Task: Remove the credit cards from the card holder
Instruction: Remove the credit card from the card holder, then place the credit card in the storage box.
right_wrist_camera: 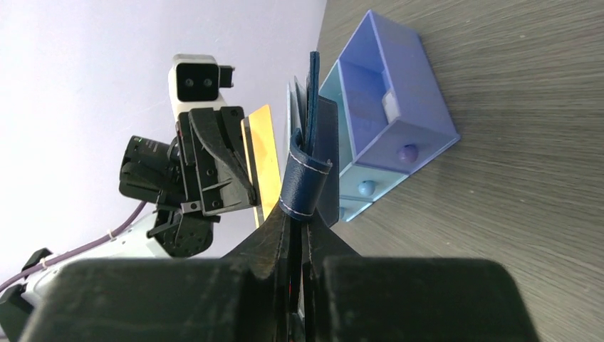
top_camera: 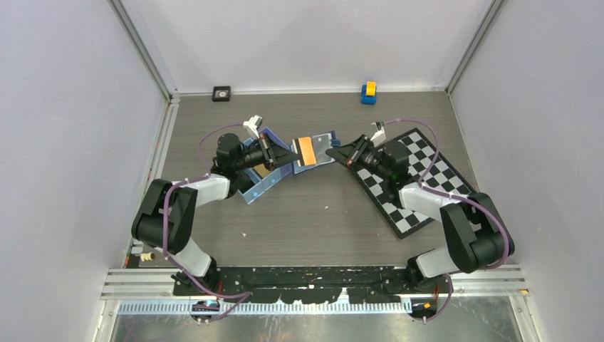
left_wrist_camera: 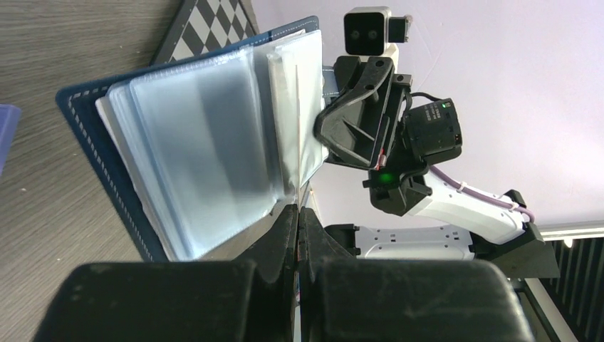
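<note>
Top external view: card holder point(top_camera: 326, 141) is held aloft, clamped by right gripper point(top_camera: 335, 151); orange credit card point(top_camera: 308, 148) is pinched by left gripper point(top_camera: 293, 154). Either grip may be lost if pulled askew.

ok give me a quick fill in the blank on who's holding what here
1. The card in the left gripper is ___.
2. The right gripper holds the navy ___.
3. The checkered board lies under the ___ arm.
Missing words: orange; wallet; right.
</note>
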Controlling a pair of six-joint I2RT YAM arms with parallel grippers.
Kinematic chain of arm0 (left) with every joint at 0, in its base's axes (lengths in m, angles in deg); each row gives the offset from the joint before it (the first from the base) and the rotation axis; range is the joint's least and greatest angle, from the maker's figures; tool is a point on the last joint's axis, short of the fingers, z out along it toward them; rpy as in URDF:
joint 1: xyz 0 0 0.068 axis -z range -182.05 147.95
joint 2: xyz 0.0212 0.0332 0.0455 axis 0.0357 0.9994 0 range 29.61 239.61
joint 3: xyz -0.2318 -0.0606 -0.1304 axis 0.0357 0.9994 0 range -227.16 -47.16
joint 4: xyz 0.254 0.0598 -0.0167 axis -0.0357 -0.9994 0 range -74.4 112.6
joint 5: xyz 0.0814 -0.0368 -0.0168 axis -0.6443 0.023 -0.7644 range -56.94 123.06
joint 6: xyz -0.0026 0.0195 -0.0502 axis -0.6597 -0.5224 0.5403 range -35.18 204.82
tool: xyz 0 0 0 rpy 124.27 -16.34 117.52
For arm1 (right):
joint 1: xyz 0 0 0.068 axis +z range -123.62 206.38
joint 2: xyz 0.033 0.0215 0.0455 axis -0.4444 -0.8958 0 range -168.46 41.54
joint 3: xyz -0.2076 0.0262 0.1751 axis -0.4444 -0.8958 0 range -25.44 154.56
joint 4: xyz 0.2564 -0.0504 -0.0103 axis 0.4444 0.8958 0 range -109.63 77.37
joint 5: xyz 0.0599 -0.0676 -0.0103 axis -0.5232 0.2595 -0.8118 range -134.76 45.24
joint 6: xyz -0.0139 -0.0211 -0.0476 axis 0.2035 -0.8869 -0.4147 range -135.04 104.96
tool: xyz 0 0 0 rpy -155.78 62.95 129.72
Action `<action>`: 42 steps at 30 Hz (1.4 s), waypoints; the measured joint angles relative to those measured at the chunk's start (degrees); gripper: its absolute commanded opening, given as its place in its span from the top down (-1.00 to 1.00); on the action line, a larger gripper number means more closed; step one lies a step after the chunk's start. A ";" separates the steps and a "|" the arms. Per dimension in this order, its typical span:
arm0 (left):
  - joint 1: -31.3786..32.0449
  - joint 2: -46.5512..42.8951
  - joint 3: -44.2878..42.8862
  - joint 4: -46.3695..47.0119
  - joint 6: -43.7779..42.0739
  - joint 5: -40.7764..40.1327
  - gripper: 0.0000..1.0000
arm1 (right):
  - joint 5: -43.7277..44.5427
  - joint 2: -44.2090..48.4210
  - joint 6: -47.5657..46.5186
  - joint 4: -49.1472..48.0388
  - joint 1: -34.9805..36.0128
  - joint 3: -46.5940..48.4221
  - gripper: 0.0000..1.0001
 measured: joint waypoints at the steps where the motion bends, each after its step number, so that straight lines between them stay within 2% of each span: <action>1: -0.04 0.00 0.00 -0.31 -0.28 -0.11 1.00 | 0.50 0.33 -0.26 0.55 -0.31 -0.09 0.99; 12: -0.87 -0.07 -0.04 -5.31 -2.89 -0.94 1.00 | 7.48 4.15 -2.16 8.66 -2.58 -1.53 0.99; 18: -3.34 -2.67 -0.04 -13.44 -7.26 -4.35 1.00 | 11.85 7.91 -4.07 13.94 -2.58 -1.70 0.99; 21: -5.86 -5.68 0.02 -18.53 -10.16 -8.02 1.00 | 12.94 8.85 -4.81 15.28 -2.58 -1.79 0.99; 30: -11.65 -11.87 5.35 -24.48 -11.41 -19.80 1.00 | 14.01 9.05 -6.08 17.11 -2.58 -1.86 0.99; 42: -12.15 -12.13 6.12 -31.63 -11.02 -30.10 1.00 | 14.67 10.32 -6.54 17.88 -2.58 -1.90 0.99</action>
